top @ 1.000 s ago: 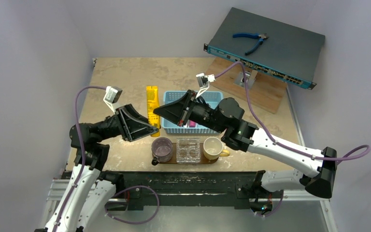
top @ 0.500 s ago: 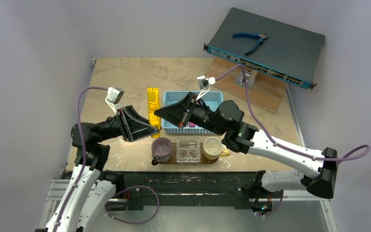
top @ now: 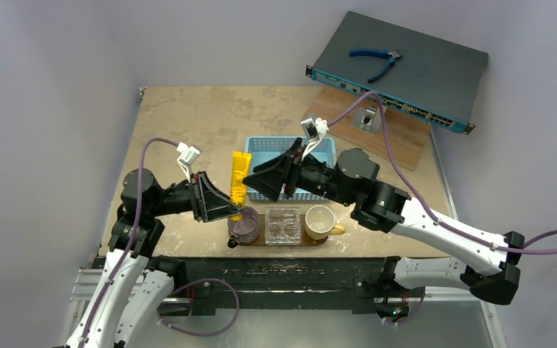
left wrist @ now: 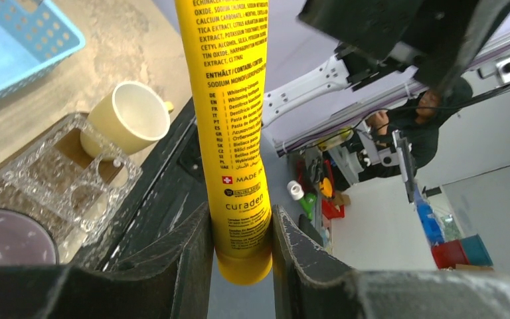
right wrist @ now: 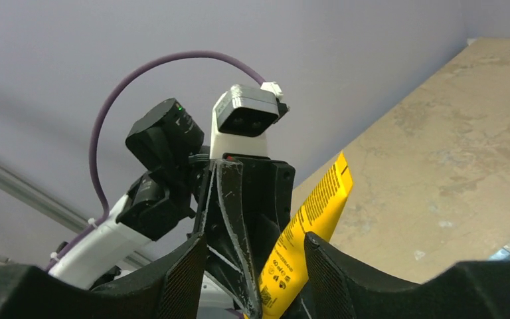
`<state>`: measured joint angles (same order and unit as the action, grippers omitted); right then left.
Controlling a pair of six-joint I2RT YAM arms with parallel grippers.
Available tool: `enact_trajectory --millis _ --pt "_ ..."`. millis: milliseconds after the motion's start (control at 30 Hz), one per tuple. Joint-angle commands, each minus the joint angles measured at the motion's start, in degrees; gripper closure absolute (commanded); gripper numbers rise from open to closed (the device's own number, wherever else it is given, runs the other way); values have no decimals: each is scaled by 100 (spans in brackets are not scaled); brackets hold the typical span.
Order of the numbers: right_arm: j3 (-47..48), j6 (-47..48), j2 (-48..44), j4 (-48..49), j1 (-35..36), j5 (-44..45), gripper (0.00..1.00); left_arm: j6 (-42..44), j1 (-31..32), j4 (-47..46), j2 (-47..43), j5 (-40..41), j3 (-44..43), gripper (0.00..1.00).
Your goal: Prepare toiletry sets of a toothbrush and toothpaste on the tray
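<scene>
yellow tube [left wrist: 229, 100] — clamped upright, in left tool [left wrist: 240, 222]

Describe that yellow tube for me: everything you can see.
The yellow tube is soft plastic, tapered, with black print, a small red flag mark and a rounded yellow cap. It stands nearly upright, cap down, flat crimped end up, by the purple cup. The left gripper pinches it just above the cap. The right gripper, open, sits close beside it; whether they touch I cannot tell.
</scene>
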<state>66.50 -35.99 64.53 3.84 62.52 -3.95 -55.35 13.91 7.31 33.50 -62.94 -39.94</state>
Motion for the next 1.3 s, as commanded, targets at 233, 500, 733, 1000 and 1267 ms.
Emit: enact_trajectory --millis 233,500,733,1000,1267 --pt "752 600 -237 -1820 -3 262 42 1952 54 1988 -73 -339 -504 100" --pt "1062 997 -98 -2713 -3 49 30 2635 810 2798 -159 84 -721 100" --pt "1005 860 -134 -3032 -25 -703 29 3186 1311 3737 -190 575 -1067 100" --pt "806 452 -68 -2870 -44 -1656 32 3478 1650 4334 -277 825 -1244 100" --pt "860 257 188 -2885 -47 -2141 38 3820 2509 4866 -143 1798 -1485 100"
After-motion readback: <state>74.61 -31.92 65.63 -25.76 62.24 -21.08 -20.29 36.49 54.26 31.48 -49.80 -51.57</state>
